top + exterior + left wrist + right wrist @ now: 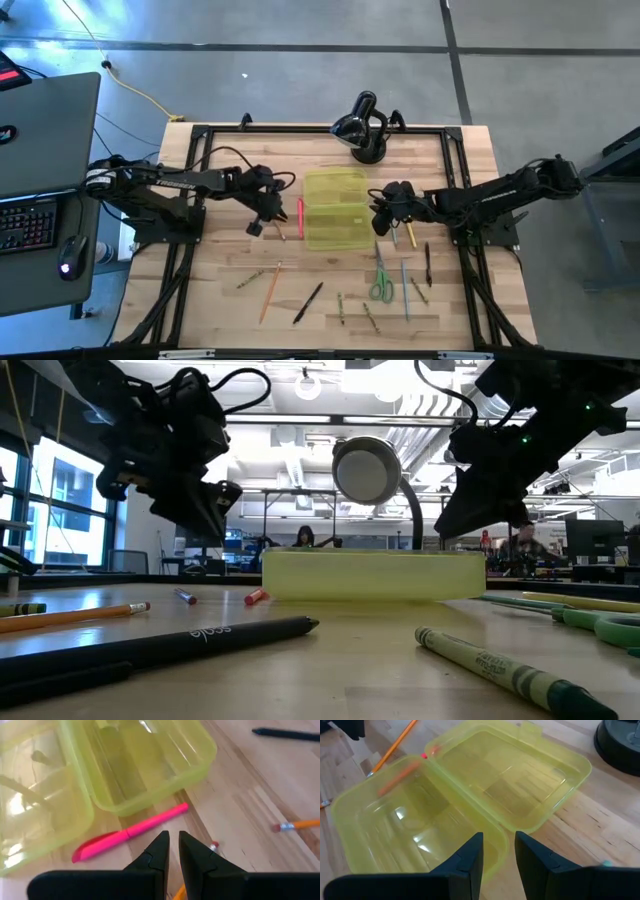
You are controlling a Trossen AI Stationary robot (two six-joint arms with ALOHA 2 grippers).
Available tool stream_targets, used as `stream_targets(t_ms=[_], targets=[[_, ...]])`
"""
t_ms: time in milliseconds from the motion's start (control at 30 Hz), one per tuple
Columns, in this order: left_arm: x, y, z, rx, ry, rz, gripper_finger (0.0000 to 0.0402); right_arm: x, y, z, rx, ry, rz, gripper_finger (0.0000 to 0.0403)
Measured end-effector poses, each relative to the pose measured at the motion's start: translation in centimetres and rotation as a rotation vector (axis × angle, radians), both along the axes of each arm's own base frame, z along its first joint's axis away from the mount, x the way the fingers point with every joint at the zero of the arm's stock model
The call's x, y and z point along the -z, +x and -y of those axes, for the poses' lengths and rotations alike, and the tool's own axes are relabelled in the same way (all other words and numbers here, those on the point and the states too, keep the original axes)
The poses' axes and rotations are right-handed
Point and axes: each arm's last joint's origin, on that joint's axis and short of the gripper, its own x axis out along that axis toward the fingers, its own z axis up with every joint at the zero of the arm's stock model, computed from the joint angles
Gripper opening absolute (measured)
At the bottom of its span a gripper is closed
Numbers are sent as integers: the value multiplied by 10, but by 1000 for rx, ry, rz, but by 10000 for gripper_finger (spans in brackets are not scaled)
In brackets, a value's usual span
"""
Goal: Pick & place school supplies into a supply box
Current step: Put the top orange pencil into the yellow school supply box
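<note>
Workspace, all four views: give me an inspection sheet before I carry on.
Surface: wooden table, black frame around it.
Job's things: supply box lies open and looks empty. A pink pen lies beside it on the left arm's side. Scissors, an orange pencil, a black pen and more pens lie scattered on the table's near half.
Clutter: black domed device behind the box.
Grippers: left gripper hovers over a short orange pencil, fingers slightly apart, empty. Right gripper hovers at the box's edge, open, empty.
Cables: yellow cable on the floor.
Surroundings: laptop, keyboard and mouse at left; people far behind.
</note>
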Motion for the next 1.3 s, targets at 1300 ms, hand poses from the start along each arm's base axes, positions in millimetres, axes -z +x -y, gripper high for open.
stream_targets(t_ms=[1300], targets=[[45,-26,-22,267,-87,185,216,-1,0,0,2,-2,8,92]])
